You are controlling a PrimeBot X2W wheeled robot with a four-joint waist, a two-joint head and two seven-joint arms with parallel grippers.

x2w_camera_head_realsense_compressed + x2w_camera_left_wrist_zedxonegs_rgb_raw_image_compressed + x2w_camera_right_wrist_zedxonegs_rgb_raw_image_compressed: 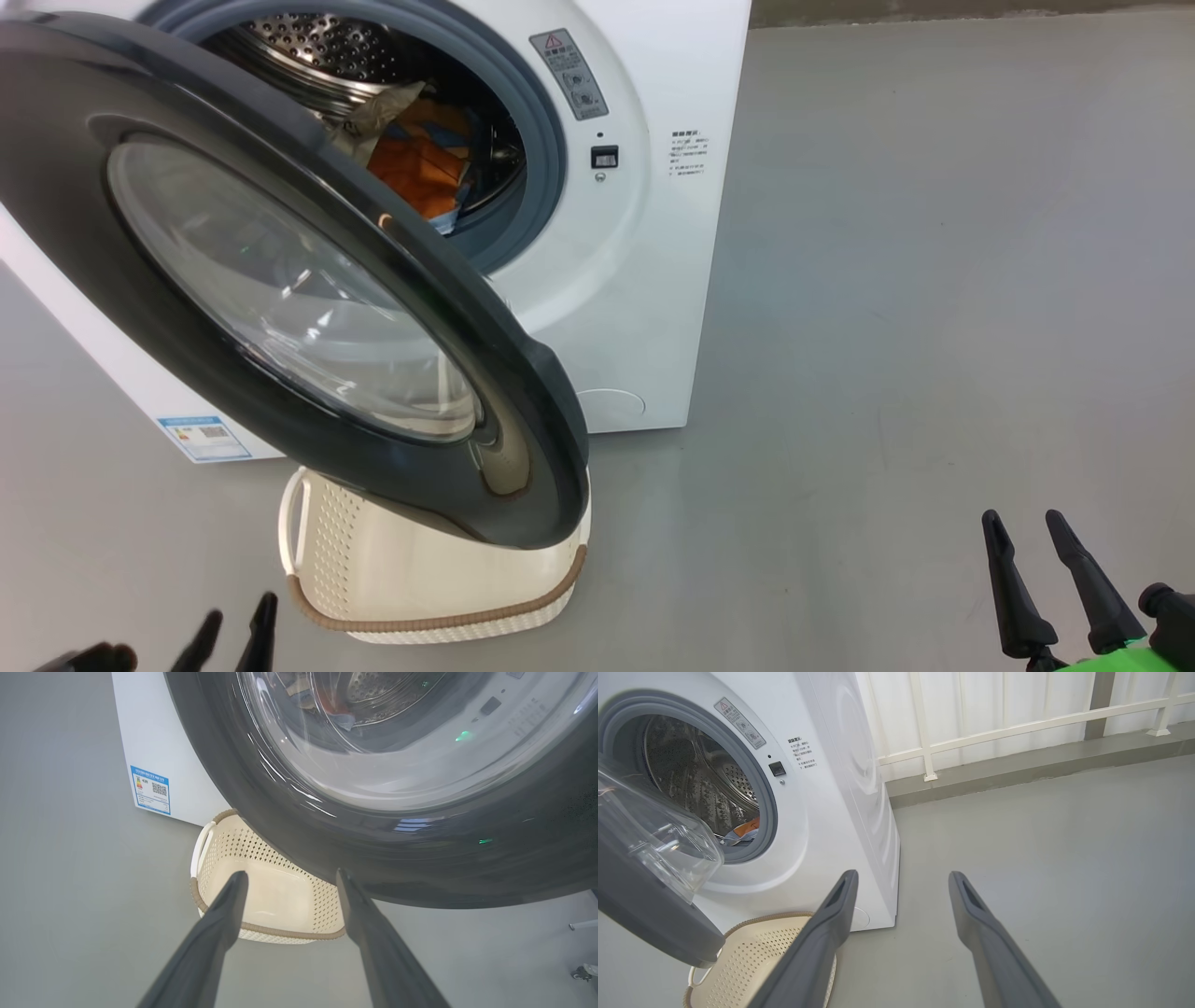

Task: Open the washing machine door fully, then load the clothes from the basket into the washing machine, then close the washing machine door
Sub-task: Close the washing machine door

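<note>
The white washing machine (616, 280) stands ahead with its black round door (308, 308) swung partway out over the basket (420, 579). Orange and blue clothes (420, 159) lie inside the steel drum and show as clothes (745, 830) at the drum's lower edge. The cream basket (261, 851) sits on the floor under the door and looks empty. My left gripper (241, 609) is open at the lower left, just left of the basket. In its wrist view the left gripper (290, 873) points at the basket below the door (327, 826). My right gripper (1022, 516) is open, low on the right, over bare floor.
Grey floor (934, 280) spreads to the right of the machine. A white railing (1017, 723) and a low kerb run behind the machine's right side. A blue label (150, 789) marks the machine's lower left corner.
</note>
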